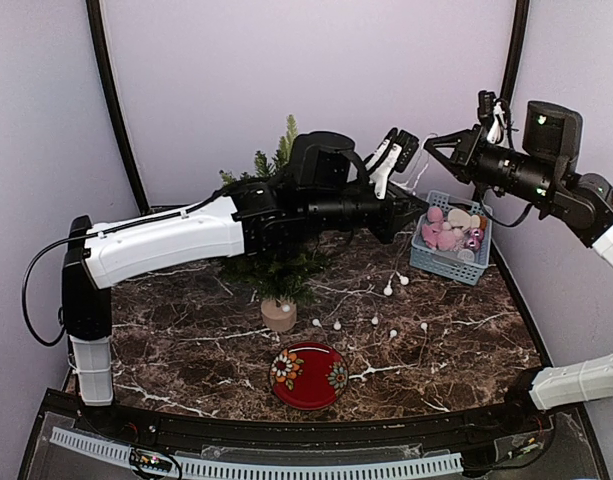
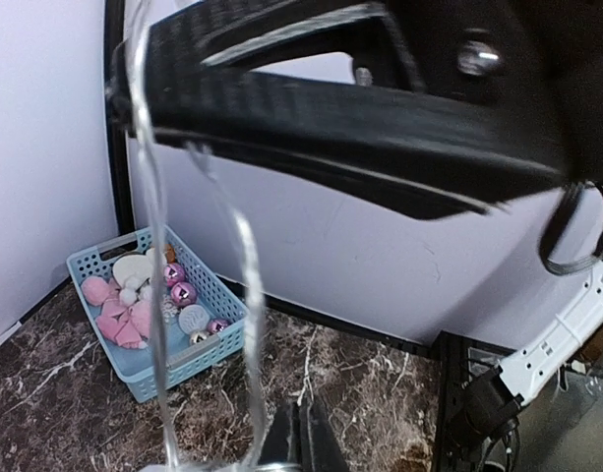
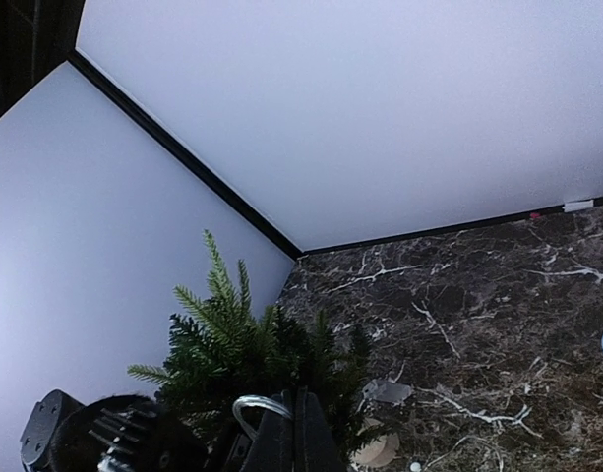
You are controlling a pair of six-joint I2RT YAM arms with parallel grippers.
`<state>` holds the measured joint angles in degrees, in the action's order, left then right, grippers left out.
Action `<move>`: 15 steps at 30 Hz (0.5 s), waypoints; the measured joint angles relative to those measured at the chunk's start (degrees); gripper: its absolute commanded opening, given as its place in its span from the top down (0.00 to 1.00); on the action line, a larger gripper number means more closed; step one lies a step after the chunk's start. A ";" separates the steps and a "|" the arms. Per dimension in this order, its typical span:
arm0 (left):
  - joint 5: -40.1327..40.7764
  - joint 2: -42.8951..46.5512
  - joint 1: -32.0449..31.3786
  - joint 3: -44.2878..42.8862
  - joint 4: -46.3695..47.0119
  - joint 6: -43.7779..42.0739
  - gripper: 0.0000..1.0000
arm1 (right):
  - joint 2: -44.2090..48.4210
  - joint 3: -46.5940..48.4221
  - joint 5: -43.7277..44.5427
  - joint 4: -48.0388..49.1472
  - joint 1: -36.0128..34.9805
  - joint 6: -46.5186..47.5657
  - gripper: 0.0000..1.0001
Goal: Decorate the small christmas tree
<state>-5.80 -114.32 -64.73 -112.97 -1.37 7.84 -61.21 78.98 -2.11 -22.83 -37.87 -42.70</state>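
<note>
Left jaws and right jaws both clenched, upper right!
Clear light string [image 2: 157, 275] dangles beside the left jaws; small christmas tree [image 1: 283, 275] stands centre frame, arm across it.

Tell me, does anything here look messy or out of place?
The light string stands out: its white bulbs lie scattered over the table between the tree and the basket, with none on the branches yet. Nothing looks spilled or broken.
</note>
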 measured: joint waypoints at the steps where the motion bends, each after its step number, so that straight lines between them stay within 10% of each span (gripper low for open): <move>1: -1.14 0.46 0.00 0.46 -0.24 -0.61 1.00 | 0.17 -0.35 1.75 -0.15 0.00 0.15 1.00; 15: -11.34 9.01 1.53 4.72 -14.86 -5.77 1.00 | 6.14 -13.25 15.78 2.12 -2.67 -1.70 0.91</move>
<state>-17.15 -105.32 -63.20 -108.25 -16.23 2.07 -55.07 65.73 13.67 -20.71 -40.53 -44.40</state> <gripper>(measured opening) 0.010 0.065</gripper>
